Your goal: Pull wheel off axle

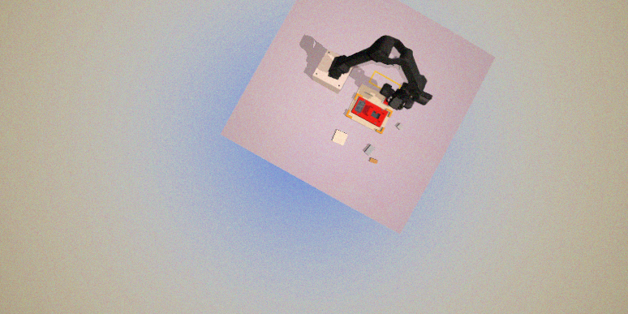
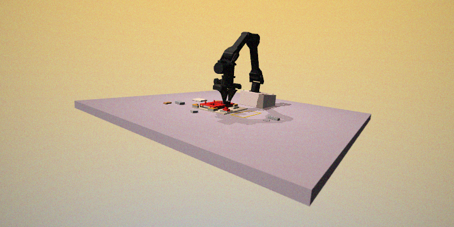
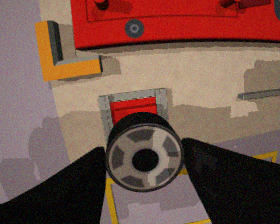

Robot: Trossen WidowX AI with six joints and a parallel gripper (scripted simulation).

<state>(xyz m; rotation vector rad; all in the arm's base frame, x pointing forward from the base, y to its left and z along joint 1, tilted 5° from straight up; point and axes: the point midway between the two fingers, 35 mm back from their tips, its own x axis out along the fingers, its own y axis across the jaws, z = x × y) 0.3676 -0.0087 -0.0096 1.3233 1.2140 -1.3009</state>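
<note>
Pincer (image 3: 145,163) clamps the wheel (image 3: 144,160) (axle hidden beneath it); fingertips cut off by the frame.

Wheel (image 3: 144,159): grey spoked disc with a dark rim and black hub hole, face-on to the wrist camera, pinched between the black fingers.
Marked area (image 3: 157,219): yellow outline on the table, partly beneath the wheel.

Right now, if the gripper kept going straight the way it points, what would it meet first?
The gripper points down, already shut on the wheel. Straight on, it would probably press the wheel onto the board below; depth is unclear.
</note>
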